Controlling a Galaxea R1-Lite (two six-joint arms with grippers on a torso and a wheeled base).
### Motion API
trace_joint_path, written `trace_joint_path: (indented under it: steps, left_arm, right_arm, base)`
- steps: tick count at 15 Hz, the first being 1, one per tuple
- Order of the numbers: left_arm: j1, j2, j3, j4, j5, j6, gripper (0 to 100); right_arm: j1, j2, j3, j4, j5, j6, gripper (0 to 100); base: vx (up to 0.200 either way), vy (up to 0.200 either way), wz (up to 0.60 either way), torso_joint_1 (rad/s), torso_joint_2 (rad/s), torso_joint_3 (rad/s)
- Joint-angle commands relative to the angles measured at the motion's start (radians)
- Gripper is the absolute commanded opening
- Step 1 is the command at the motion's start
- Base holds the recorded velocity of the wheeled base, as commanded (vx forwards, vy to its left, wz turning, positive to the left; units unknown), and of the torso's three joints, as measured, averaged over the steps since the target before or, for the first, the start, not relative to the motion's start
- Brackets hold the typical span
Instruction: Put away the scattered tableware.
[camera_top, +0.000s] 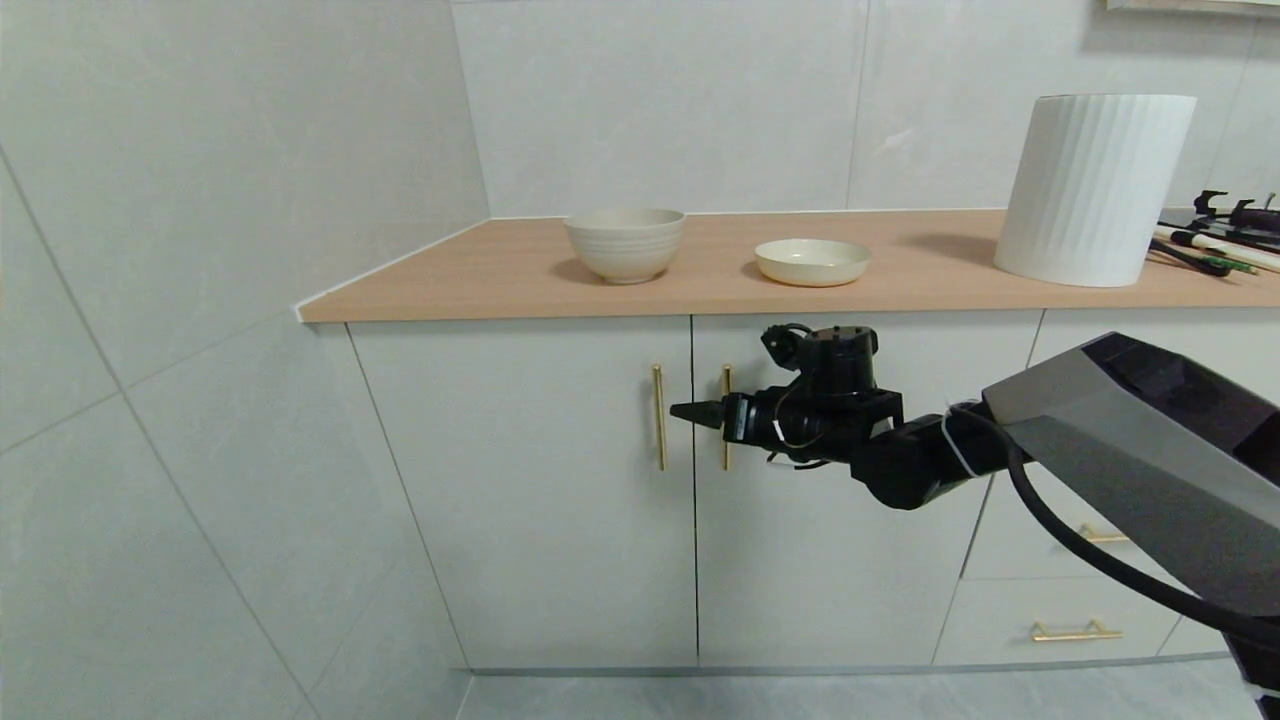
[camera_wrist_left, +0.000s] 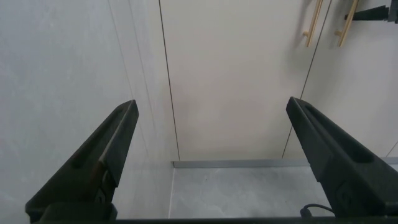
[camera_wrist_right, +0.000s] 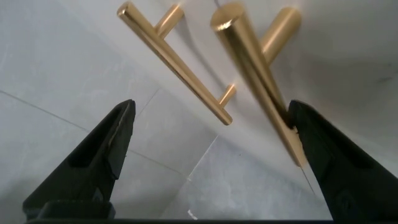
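A beige bowl (camera_top: 625, 243) and a shallow cream dish (camera_top: 812, 261) stand on the wooden counter (camera_top: 480, 275). Below it are two closed cabinet doors with upright gold handles (camera_top: 658, 417) (camera_top: 726, 415) side by side. My right gripper (camera_top: 693, 411) is held level at these handles, its tip between them. In the right wrist view my right gripper (camera_wrist_right: 211, 112) is open, with the nearer handle (camera_wrist_right: 255, 74) beside one finger (camera_wrist_right: 329, 162) and the farther handle (camera_wrist_right: 177, 65) within the gap. My left gripper (camera_wrist_left: 212, 107) is open and holds nothing, held level well back from the cabinet.
A tall white ribbed container (camera_top: 1095, 185) stands on the counter's right part, with several utensils (camera_top: 1215, 250) behind it. A tiled wall (camera_top: 200, 350) closes the left side. Drawers with gold handles (camera_top: 1075, 632) sit low at the right. Grey floor (camera_wrist_left: 236, 193) lies below the cabinet.
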Motion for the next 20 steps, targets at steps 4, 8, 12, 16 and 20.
trace_joint_path:
  steps: [4, 8, 12, 16, 20]
  left_arm:
    - [0.0, 0.0, 0.0, 0.0, 0.0, 0.0, 100]
    - [0.0, 0.0, 0.0, 0.0, 0.0, 0.0, 100]
    - [0.0, 0.0, 0.0, 0.0, 0.0, 0.0, 100]
    - [0.0, 0.0, 0.0, 0.0, 0.0, 0.0, 100]
    - [0.0, 0.0, 0.0, 0.0, 0.0, 0.0, 100]
  right_arm:
    - [0.014, -0.008, 0.013, -0.001, 0.001, 0.002, 100]
    - [0.03, -0.026, 0.042, -0.002, 0.002, 0.0, 100]
    - [0.033, -0.065, 0.09, -0.001, 0.016, -0.003, 100]
    - [0.065, -0.207, 0.28, -0.006, 0.038, -0.006, 100]
    - [0.071, -0.402, 0.578, -0.104, 0.179, -0.029, 100]
  base:
    - [0.0, 0.0, 0.0, 0.0, 0.0, 0.0]
    - [0.0, 0.0, 0.0, 0.0, 0.0, 0.0]
    - [0.0, 0.0, 0.0, 0.0, 0.0, 0.0]
    - [0.0, 0.0, 0.0, 0.0, 0.0, 0.0]
    - [0.0, 0.0, 0.0, 0.0, 0.0, 0.0]
